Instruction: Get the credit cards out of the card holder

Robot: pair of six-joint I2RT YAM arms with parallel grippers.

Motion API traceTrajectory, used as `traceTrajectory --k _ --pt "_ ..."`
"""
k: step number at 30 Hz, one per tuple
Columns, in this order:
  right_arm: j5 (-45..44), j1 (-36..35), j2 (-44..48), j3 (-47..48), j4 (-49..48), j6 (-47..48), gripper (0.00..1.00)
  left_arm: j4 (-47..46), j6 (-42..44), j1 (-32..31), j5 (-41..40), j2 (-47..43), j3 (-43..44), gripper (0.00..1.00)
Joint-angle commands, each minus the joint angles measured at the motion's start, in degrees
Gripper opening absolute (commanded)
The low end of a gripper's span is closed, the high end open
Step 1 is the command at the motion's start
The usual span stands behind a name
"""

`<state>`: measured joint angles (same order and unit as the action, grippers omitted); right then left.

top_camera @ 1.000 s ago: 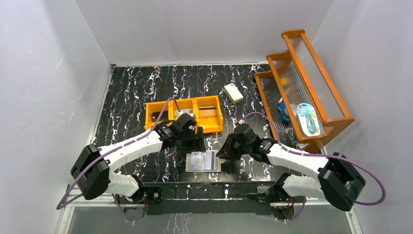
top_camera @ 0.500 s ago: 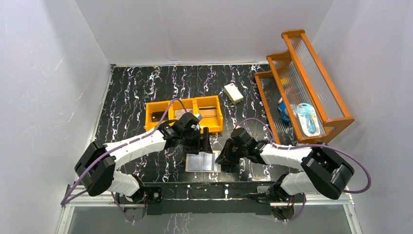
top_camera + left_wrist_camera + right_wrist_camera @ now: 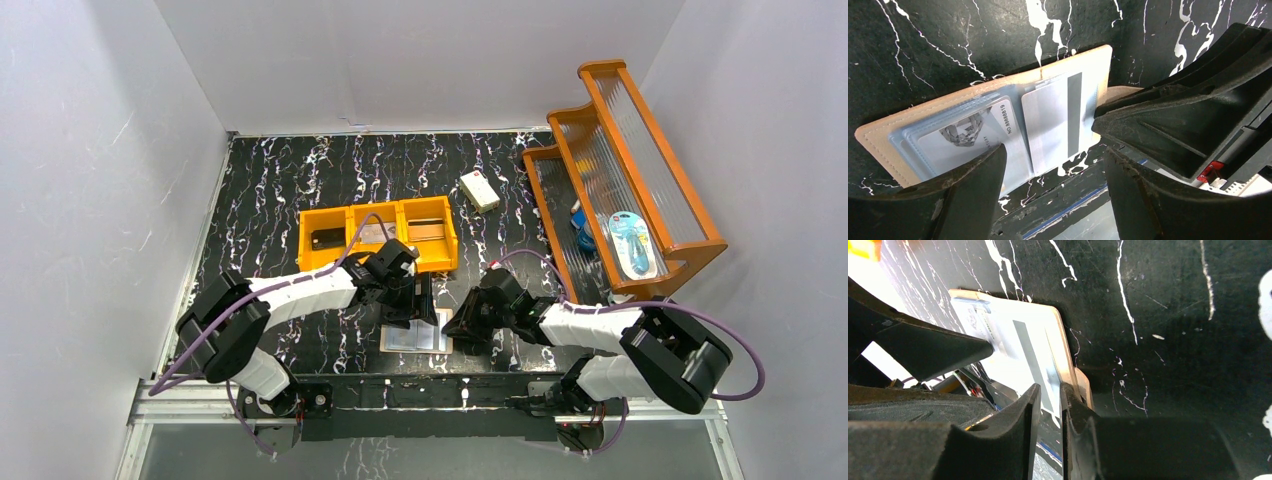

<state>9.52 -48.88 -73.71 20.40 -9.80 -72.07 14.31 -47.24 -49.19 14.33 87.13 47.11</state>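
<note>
- Top view: the card holder [image 3: 417,336] lies open and flat on the table [image 3: 270,190], at 6 o'clock of the surface, just short of the near edge.
- The left gripper [image 3: 418,305] hangs over the holder's 12 o'clock edge. The right gripper [image 3: 458,328] sits at its 3 o'clock edge. The orange bin [image 3: 377,238] stands at 12 o'clock from the holder, apart from it.
- Left wrist view: the left jaws stand wide apart with nothing between them, and the holder spreads out below the gap.
- The credit cards [image 3: 1048,125] sit in the pockets: a diamond-print card [image 3: 965,135] in the 9 o'clock panel, a grey-striped card [image 3: 1074,115] in the 3 o'clock panel. The right gripper covers the 3 o'clock edge, beside the tan tab [image 3: 1120,91].
- Right wrist view: the right jaws are nearly together, leaving a thin slit. The holder's edge, with the grey-striped card, runs into that slit. Pinched or merely straddled: cannot tell.
</note>
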Motion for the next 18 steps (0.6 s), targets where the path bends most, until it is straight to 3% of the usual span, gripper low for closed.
traceTrajectory --k 1,13,18 --pt "-3.5 -0.4 -1.3 -2.4 5.4 0.7 0.3 -1.4 -1.0 0.2 -0.3 1.0 -2.8 0.7" --pt "-2.7 -0.4 -2.5 -2.6 4.0 0.8 0.3 -6.1 -2.6 0.2 0.8 3.8 -5.9 0.66" --pt "-1.9 -0.4 -3.6 -2.7 3.1 0.8 0.29 -13.1 -8.3 0.2 -0.6 2.2 -13.8 0.61"
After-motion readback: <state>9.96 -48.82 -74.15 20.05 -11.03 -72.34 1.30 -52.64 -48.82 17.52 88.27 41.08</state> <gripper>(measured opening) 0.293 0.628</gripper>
